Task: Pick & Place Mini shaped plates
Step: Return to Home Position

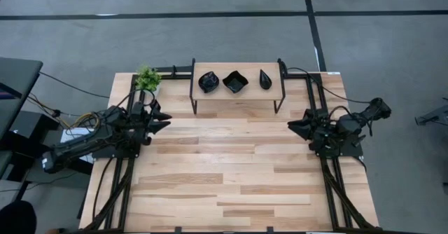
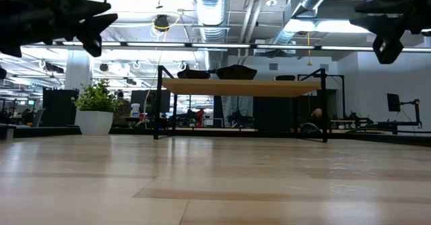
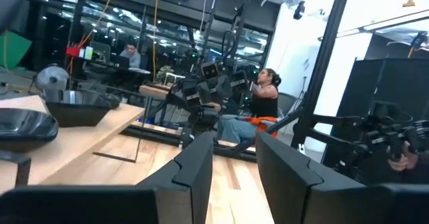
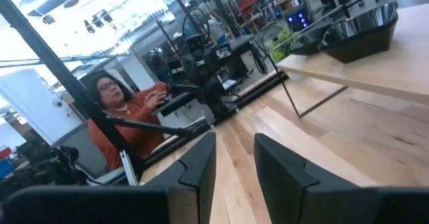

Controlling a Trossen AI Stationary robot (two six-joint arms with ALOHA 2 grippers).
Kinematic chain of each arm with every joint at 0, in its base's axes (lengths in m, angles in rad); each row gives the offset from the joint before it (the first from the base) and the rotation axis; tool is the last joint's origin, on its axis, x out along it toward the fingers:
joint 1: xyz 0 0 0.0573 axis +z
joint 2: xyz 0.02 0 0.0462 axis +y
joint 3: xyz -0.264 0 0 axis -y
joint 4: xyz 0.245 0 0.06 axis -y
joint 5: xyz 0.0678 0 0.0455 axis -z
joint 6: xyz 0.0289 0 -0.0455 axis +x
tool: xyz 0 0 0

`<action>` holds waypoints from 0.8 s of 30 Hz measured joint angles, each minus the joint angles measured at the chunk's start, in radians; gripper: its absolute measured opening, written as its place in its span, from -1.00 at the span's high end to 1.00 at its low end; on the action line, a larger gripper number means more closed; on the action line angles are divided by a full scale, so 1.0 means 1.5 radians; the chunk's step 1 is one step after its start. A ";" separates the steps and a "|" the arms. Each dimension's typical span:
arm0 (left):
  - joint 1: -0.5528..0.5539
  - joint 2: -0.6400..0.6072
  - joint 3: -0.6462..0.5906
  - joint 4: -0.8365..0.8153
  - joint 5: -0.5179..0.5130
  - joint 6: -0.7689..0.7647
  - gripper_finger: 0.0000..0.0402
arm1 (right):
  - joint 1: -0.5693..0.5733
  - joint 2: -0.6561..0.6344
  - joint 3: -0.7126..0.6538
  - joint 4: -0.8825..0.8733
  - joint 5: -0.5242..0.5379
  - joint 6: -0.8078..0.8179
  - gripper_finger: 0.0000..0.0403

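Note:
Three glossy black mini plates sit in a row on a raised wooden shelf at the table's far edge: a leaf-like one, a wavy square one and a teardrop one. In the low view all three of them show on top of the shelf. My left gripper hovers open above the table, left of the shelf. My right gripper hovers open right of the shelf. Both point toward the table's middle and hold nothing.
A small green plant in a white pot stands at the far left corner beside the shelf's left leg. The shelf rests on thin black legs. Bare wood lies between the arms. A seated person shows beyond the table.

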 joint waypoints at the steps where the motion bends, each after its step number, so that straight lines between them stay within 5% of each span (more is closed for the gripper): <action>1: 0.000 -0.005 -0.001 -0.003 0.004 0.002 0.42 | 0.000 0.000 0.000 0.000 0.001 -0.001 0.52; 9: 0.001 -0.018 -0.001 -0.010 0.080 0.026 0.42 | 0.001 0.000 0.000 0.009 0.000 -0.036 0.52; 24: 0.001 -0.001 0.005 0.020 0.058 0.008 0.42 | -0.018 0.000 0.005 0.070 0.002 -0.147 0.52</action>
